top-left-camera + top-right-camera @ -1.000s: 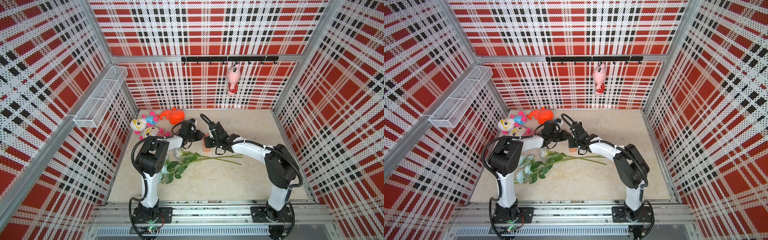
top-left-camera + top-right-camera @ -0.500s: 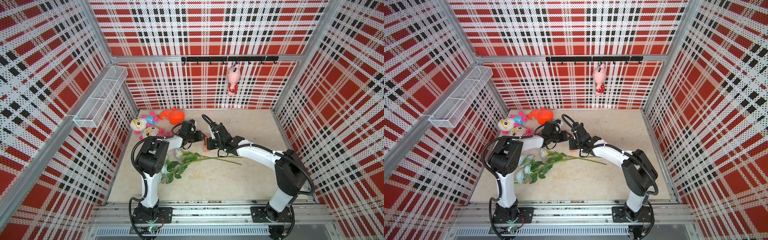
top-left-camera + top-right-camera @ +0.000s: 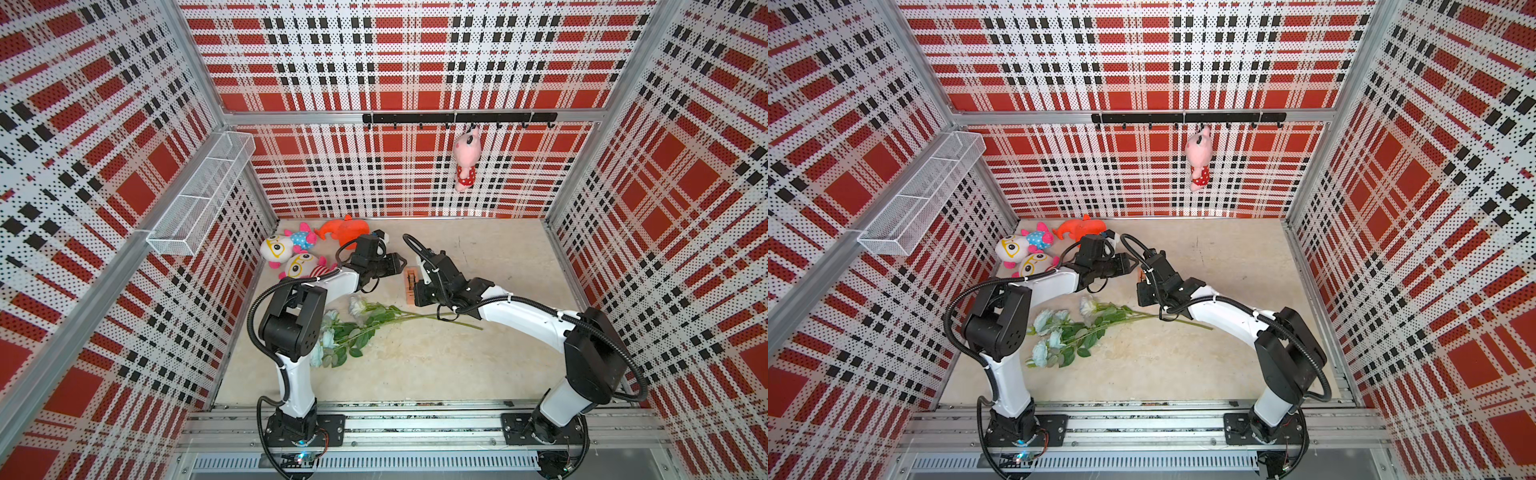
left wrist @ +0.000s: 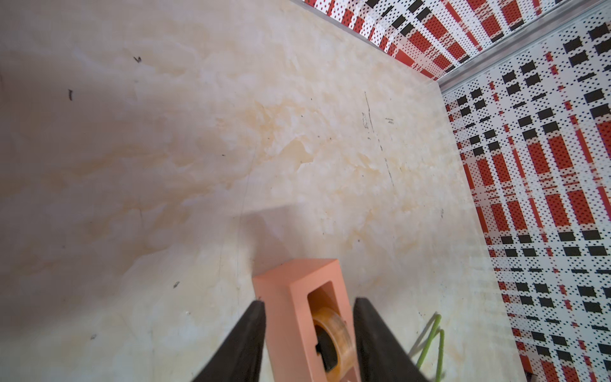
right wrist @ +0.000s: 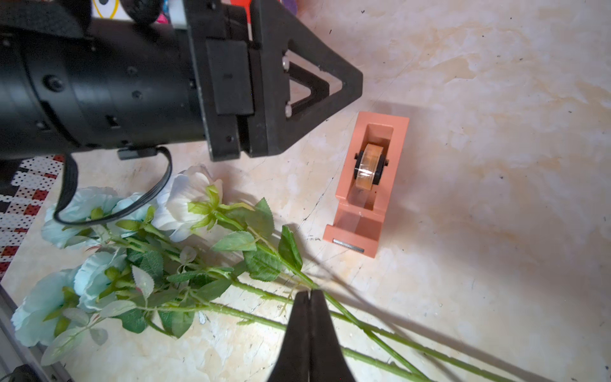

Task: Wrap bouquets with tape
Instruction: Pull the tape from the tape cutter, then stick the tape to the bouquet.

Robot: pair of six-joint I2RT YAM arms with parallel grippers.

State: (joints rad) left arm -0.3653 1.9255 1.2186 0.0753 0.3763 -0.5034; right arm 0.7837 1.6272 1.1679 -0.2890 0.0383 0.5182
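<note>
The bouquets [image 3: 361, 328] are one bunch of pale blue-white roses with green leaves, lying flat on the table, heads to the left; they also show in the right wrist view [image 5: 165, 264]. The tape sits in an orange dispenser [image 3: 411, 282] just behind the stems, plain in the right wrist view [image 5: 370, 182]. My left gripper [image 4: 309, 302] is open, its fingers [image 4: 251, 334] above and to the left of the dispenser's [image 4: 297, 317] back end. My right gripper [image 5: 310, 294] is shut, hovering over the stems, nothing visible between its fingers.
Several plush toys [image 3: 291, 253] and an orange one [image 3: 345, 230] lie at the back left, right behind my left arm. A pink plush [image 3: 465, 162] hangs from the hook rail on the back wall. A wire basket [image 3: 199, 199] is fixed to the left wall.
My left gripper has opened beside the dispenser. The right arm's elbow has swung out to the right while its shut gripper drew back from the dispenser toward the stems.
</note>
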